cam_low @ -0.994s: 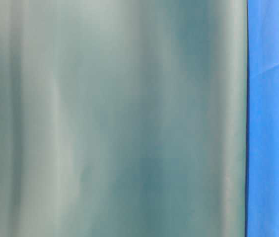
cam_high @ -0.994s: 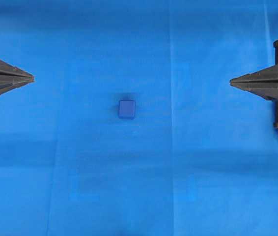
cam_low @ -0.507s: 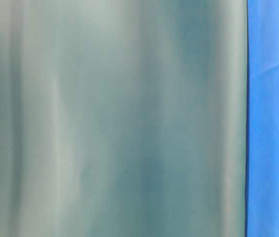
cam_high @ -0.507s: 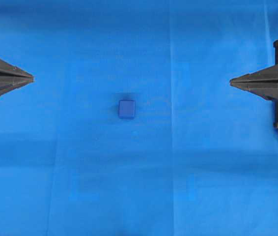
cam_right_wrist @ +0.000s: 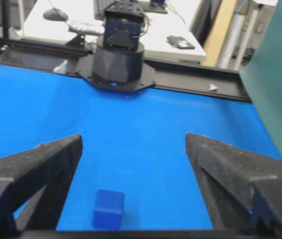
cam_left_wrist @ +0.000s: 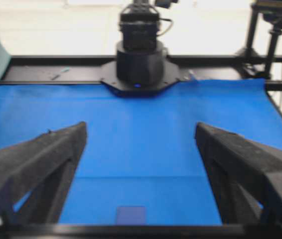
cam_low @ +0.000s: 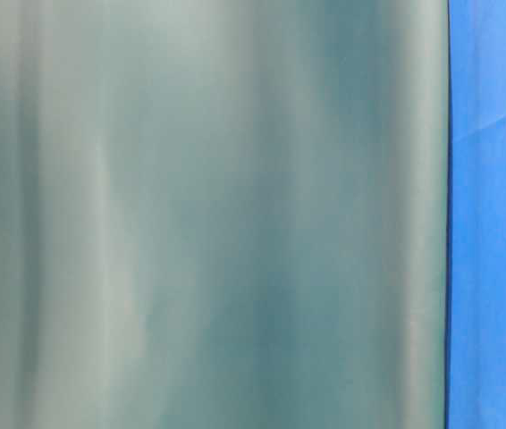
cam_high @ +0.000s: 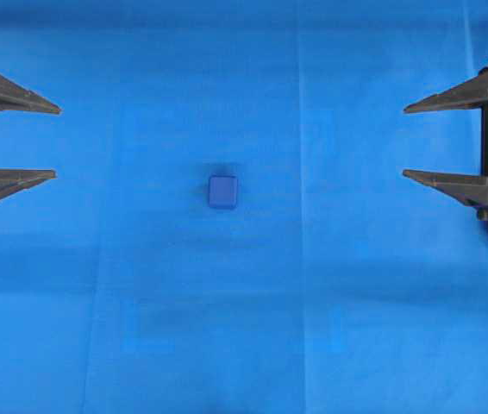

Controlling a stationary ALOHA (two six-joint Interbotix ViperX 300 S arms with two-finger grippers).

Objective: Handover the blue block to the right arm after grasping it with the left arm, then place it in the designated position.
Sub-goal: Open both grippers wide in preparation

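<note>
Block [cam_high: 222,191] sits alone near the middle of the blue cloth [cam_high: 330,285], flat on one face, its sides roughly square to the cloth's fold lines. Nothing touches it. Left gripper [cam_high: 54,142] waits at the left edge, fingers spread wide and pointing inward; right gripper [cam_high: 404,142] mirrors it at the right edge, fingers just as wide apart. Both hold nothing, and both are well apart from the block.

So the step in hand looks like the left arm's reach and grasp. From the left wrist view the block [cam_left_wrist: 130,215] shows only as a dark patch at the bottom edge, roughly centred between the two fingers, so the line of approach already looks fair. In the overhead view, though, the block lies a little below the gap's midline, so a small sideways correction would help before descending.

To do it well: come in above the block, lower with one finger on each side, and close on two flat opposite faces, not across corners, or the cube may twist out. Grip the lower part and leave some of the block proud of the fingertips, so the right gripper has bare faces to take hold of at the handover. The table-level view shows only a blurred grey-green sheet [cam_low: 208,214] and a strip of the blue cloth, no help here.
</note>
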